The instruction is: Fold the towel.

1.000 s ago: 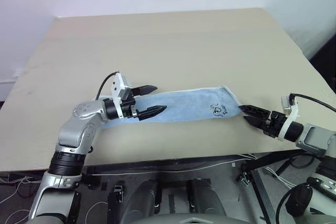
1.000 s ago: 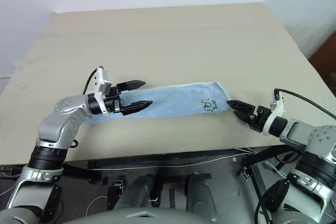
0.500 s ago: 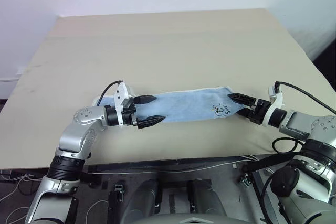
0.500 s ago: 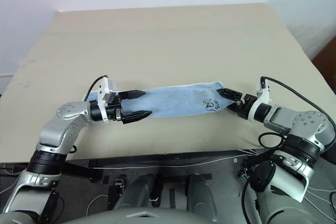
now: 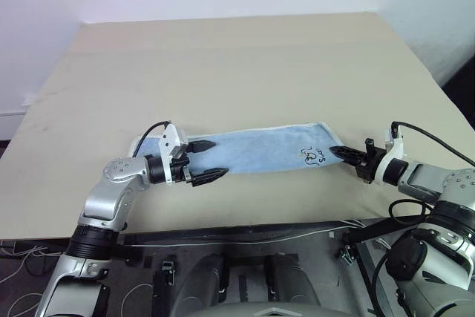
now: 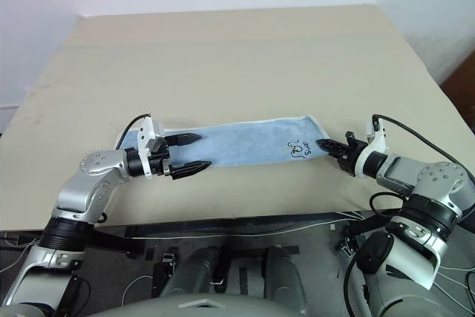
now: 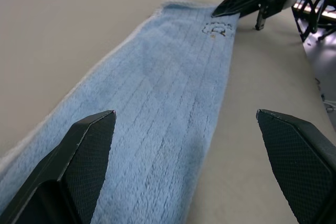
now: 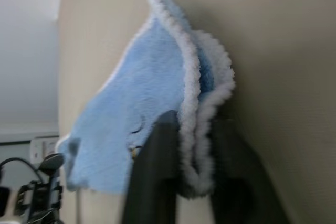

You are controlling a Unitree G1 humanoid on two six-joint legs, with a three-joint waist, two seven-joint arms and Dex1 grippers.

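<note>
The towel [image 5: 260, 150] is a long light blue strip with white edging, lying flat across the near part of the table. Its dark logo [image 5: 313, 155] sits near the right end. My right gripper [image 5: 335, 152] is shut on that right end. In the right wrist view its fingers [image 8: 157, 171] pinch the doubled white edging of the towel [image 8: 136, 93]. My left gripper [image 5: 220, 158] is open, low over the towel's left part. One finger is above the cloth and the other is past its near edge. The left wrist view looks along the towel [image 7: 168, 87] to the right gripper [image 7: 231, 6].
The beige table [image 5: 245, 57] stretches far back to a white wall. Its front edge [image 5: 245, 231] runs close below both arms, with cables and dark gear under it. The table's right edge [image 5: 438, 87] drops off beside the right arm.
My right gripper, open at the towel's right end before, has shut on it. My left gripper has sunk closer to the cloth, still open.
</note>
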